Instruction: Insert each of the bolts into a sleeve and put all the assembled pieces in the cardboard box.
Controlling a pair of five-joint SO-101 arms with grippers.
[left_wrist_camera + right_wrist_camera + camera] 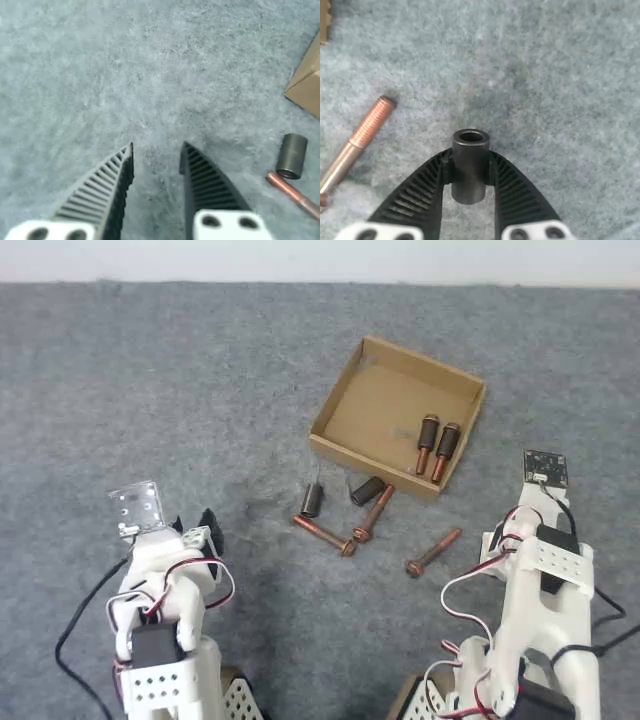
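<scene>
Right gripper (470,157): you have it closed narrowly on a dark sleeve (470,167), pinched by its sides, with the open bore showing past the fingertips.
Left gripper (157,147): your jaws stand apart with nothing between them, low over the grey carpet (150,60).
Beside your right gripper: a lone bolt (357,135) lies flat on the carpet, near the held sleeve but apart from it.
Beyond your left gripper: a second sleeve (292,156) rests on the carpet, and one end of a long bolt (295,195) lies just beside it.
Loose cluster: from above, the second sleeve and a third sleeve (367,490) sit just in front of the box. The long bolt and a slanted bolt (373,513) lie below them, with their heads close together. The slanted bolt's tip is right beside the third sleeve.
Cardboard box (370,462): it sits open on the carpet, beyond the cluster and turned at an angle to your arms.
Assembled pieces: two lie inside, one (427,443) next to the other (444,452), nearly parallel and close to the box's right wall.
</scene>
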